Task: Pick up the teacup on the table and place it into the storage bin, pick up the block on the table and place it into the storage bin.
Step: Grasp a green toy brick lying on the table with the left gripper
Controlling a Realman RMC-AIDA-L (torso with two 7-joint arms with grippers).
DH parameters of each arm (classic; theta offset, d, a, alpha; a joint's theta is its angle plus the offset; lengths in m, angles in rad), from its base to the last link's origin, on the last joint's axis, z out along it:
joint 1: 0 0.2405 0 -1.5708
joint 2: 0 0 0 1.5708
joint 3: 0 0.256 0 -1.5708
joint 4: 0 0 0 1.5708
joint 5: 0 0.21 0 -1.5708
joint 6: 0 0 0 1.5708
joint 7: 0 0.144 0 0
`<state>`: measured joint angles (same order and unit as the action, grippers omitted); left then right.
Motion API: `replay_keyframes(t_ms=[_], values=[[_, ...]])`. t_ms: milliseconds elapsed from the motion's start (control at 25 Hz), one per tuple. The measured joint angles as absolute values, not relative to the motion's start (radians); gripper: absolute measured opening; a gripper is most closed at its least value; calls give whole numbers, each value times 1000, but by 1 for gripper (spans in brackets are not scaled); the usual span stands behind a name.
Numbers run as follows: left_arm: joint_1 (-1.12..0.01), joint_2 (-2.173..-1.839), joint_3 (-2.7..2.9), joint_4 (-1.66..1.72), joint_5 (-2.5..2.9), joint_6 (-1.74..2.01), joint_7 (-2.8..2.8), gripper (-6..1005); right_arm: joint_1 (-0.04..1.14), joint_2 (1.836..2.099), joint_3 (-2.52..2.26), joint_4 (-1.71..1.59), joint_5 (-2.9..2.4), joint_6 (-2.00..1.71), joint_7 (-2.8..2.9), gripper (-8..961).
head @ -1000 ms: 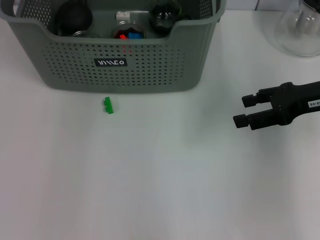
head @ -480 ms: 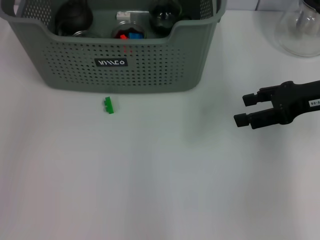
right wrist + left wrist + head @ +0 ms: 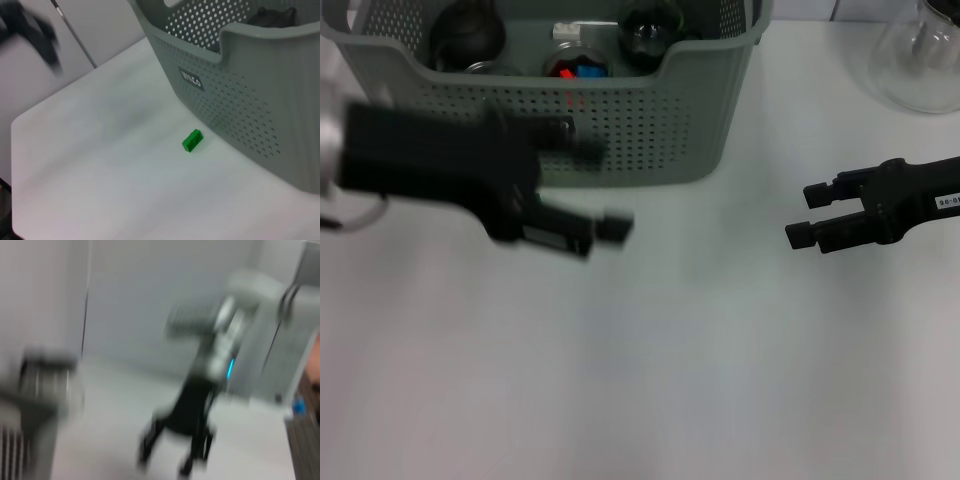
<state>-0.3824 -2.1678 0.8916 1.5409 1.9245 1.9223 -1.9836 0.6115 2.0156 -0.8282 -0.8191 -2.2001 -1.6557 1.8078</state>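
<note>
The storage bin (image 3: pixel 710 110) walls off the far left of the table (image 3: pixel 670 380); its dipped front rim is the lowest way in. The left gripper (image 3: pixel 605 190) and its arm cross just in front of that wall. The right gripper (image 3: pixel 800 215), jaws apart, hangs at right. Near table lies open.

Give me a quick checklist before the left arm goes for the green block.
1. Block on the table in front of the bin, apart from its wall: ok.
2. Block visible from the head: not ok, the left gripper covers that spot.
3. Left gripper open: ok, fingers look spread, though blurred.
4. Left gripper lined up over the block: cannot tell.
5. Right gripper out of the way, off to the right and open: ok.
6. Room in the bin: ok, floor shows between the items inside.
</note>
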Motion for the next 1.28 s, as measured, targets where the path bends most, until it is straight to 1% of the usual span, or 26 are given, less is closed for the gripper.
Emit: replay_keyframes(t_ms=[40,280,480,840,1280], values=[[-389,-2169,955,1519,2030,1895,-2054,880,612,2016,-828,-819,-2200,-1655,1808,836],[-459,-2169,1074,1436,2279,1824,-2290,875,616,2014,-828,-819,-2202,-1652,1811,836],[-500,-2168,1106,1369,2373,1710,-2471,875,617,2011,-836,-823,-2204,-1657,1805,836],[-530,-2170,1186,1377,2496,1592,-2719,876,637,2006,-882,-829,-2233,-1673,1766,836],[-575,-2171,1250,1323,2666,1478,-2809,875,660,2005,-887,-830,-2247,-1675,1759,836]])
